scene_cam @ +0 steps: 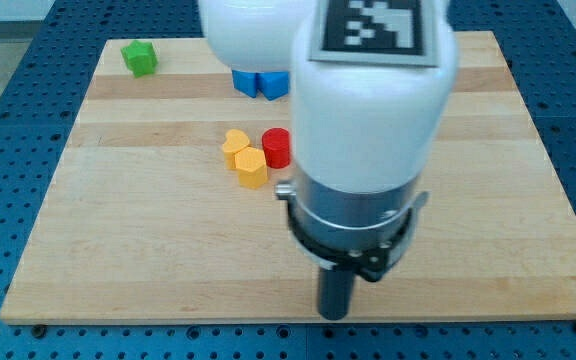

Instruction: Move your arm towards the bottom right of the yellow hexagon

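Looking across the only view, my tip [335, 314] sits near the view's bottom edge of the table [488, 230], right of centre, well apart from every block. There is no hand on this arm, only the rod, so nothing is grasped or released.

The yellow hexagon [251, 167] lies left of centre, up and to the view's left of my tip. A 2nd yellow block [234, 145], its shape hard to make out, touches it on the upper left. A red cylinder [277, 148] stands just beside the hexagon on its upper right. Blue blocks [261, 83] sit near the view's top, partly hidden by the arm's white body, and a green block [140, 58] rests in the top left corner.

The spot I want, below and right of the hexagon, looks bare, and I judge that I have a fair stretch of table left to cross. The risks from here: driving too far up and left would knock the hexagon into its yellow neighbour; coming in too high would clip the red cylinder, which stands close to that approach line. The arm's bulk also hides much of the table's middle, so a block behind it could be struck unseen.

As for writing, I can read none: only a black and white square marker [380, 26] on the arm's housing, with no letters or brand.
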`<state>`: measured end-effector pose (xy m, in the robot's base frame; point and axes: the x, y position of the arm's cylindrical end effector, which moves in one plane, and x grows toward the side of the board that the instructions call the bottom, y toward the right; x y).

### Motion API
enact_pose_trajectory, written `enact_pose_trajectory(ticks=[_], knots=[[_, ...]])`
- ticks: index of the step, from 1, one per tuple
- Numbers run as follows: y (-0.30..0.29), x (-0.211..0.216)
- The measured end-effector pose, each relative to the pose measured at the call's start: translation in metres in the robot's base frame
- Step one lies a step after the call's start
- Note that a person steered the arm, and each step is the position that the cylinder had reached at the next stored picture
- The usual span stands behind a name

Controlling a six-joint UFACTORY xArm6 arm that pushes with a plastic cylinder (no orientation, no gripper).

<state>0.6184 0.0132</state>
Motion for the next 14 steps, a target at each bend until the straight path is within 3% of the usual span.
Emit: enact_pose_trajectory(ticks=[2,6,7,9,10,14], knots=[[-0.086,0.0],[-0.158,0.0],[-0.101,-0.001],[0.206,-0.007],[0.331,-0.012],[0.324,-0.002]])
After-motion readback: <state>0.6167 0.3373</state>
